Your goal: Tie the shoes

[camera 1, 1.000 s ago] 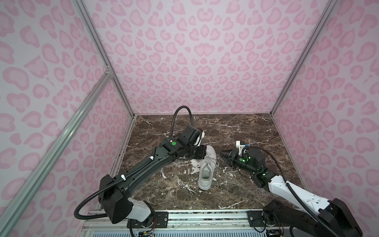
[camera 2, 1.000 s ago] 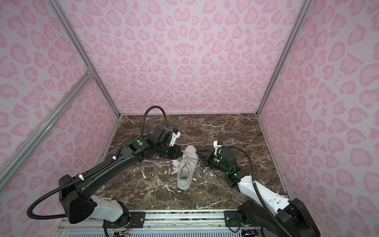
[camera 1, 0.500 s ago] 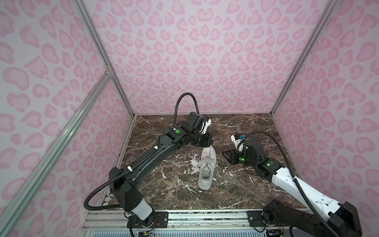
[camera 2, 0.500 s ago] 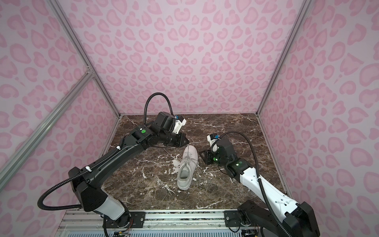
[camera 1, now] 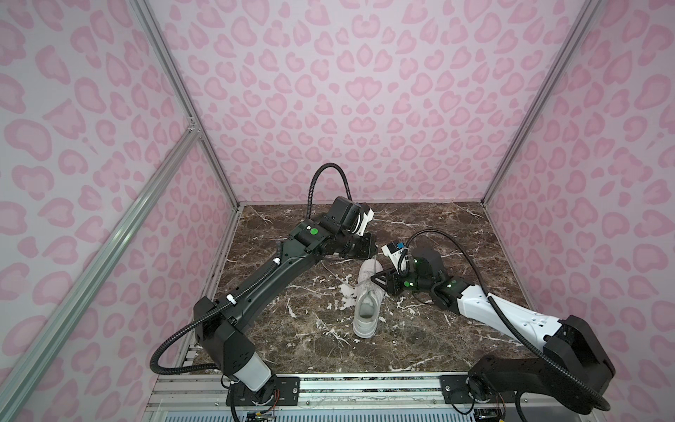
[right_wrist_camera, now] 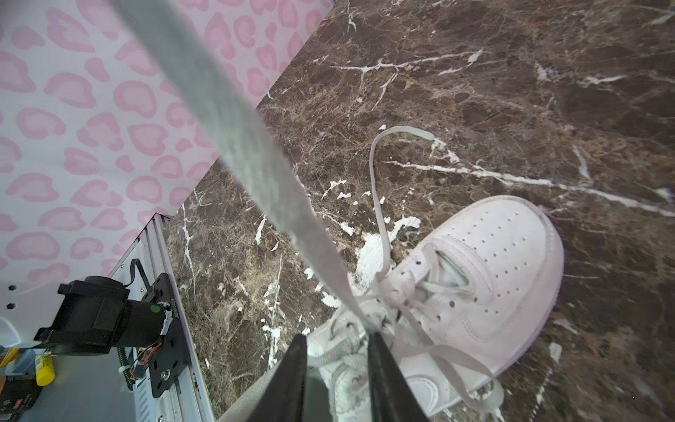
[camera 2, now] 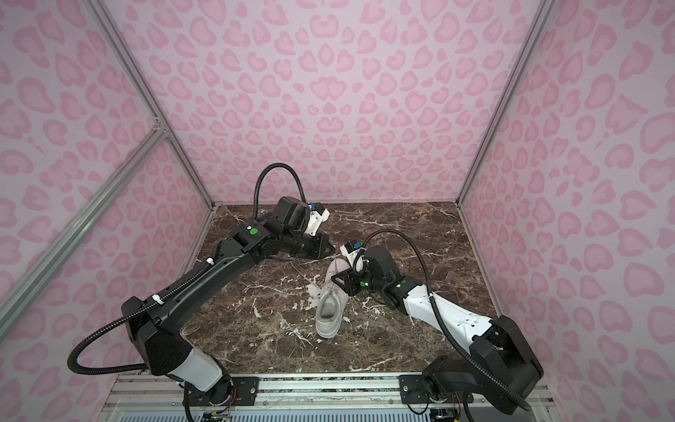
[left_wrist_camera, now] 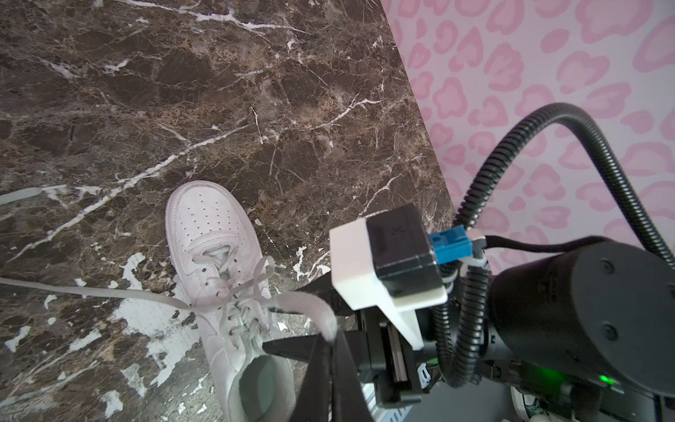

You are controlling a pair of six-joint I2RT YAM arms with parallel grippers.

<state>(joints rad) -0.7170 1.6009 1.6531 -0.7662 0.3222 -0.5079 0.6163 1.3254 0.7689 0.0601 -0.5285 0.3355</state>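
In the right wrist view a lace (right_wrist_camera: 237, 120) strand is blurring wide across the frame and running out past the top edge. The right pincer (right_wrist_camera: 336, 341) fingers and the shoe (right_wrist_camera: 475, 274) heel are getting cut off by the bottom edge. In the left wrist view the left pincer (left_wrist_camera: 328, 343) is showing only as a dark blur, the bottom edge is cutting its base, and the heel is getting clipped there too. In both top views the right pincer is covering part of the shoe's lacing, and the raised strand is showing too thin to follow.
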